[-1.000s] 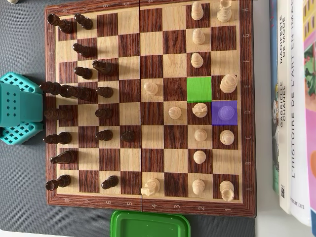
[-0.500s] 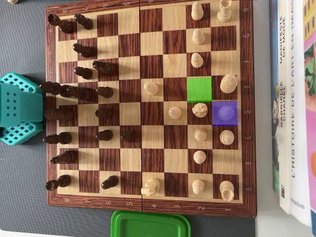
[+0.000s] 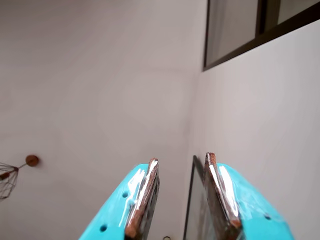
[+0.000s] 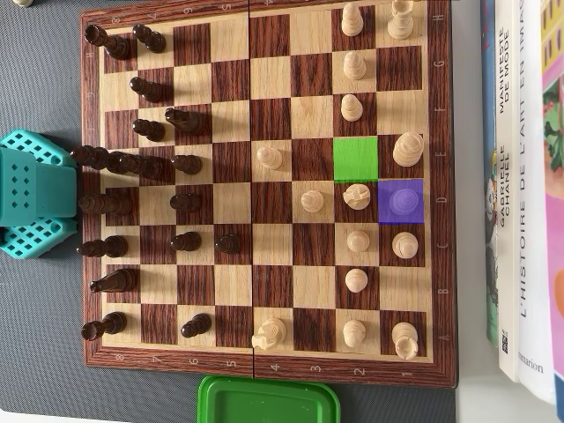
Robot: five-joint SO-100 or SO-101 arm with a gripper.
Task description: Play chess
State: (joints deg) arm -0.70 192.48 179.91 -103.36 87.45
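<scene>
Your gripper, jaws slightly parted and empty, points up at the wall, so the piece on the purple square lies far right across the chessboard from the arm.

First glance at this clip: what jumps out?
Two tinted squares on the board in the overhead view: a green one, empty, and a purple one diagonally below-right of it, over a pale piece. The teal arm sits at the left edge, while the wrist view shows the claw pointing up at a bare wall.
</scene>
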